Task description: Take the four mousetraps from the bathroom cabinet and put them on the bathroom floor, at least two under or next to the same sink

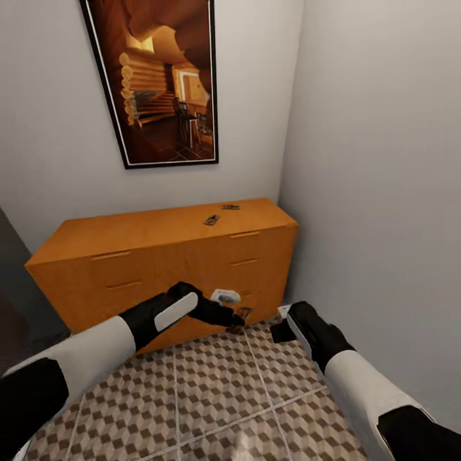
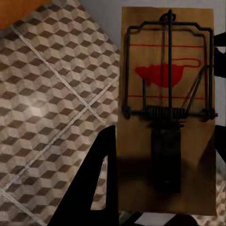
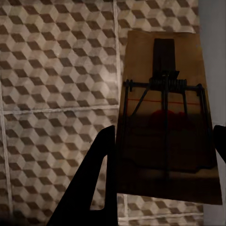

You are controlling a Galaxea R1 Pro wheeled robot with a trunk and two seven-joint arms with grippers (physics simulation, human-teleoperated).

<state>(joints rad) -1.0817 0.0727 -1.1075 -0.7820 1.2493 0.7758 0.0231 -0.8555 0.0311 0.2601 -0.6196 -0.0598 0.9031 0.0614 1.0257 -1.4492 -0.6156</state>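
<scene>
Each hand, left point(image 1: 238, 320) and right point(image 1: 282, 328), is clamped on a light, stiff trap point(image 2: 165, 117), best pinched by its board edges, clear of the spring.

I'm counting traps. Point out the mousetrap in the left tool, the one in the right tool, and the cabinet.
Left tool's mousetrap point(image 2: 165, 117): left wrist view, spring coil.
Right tool's mousetrap point(image 3: 165, 136): right wrist view, board centre.
Cabinet point(image 1: 147, 227): head view, flat top.

No readable text, labels, brands or numbers anywhere. Mousetrap point(image 2: 165, 113) board carries only red lines and red blot-shaped mark, no letters. Second mousetrap point(image 3: 167, 141) likewise, red marks dim.
</scene>
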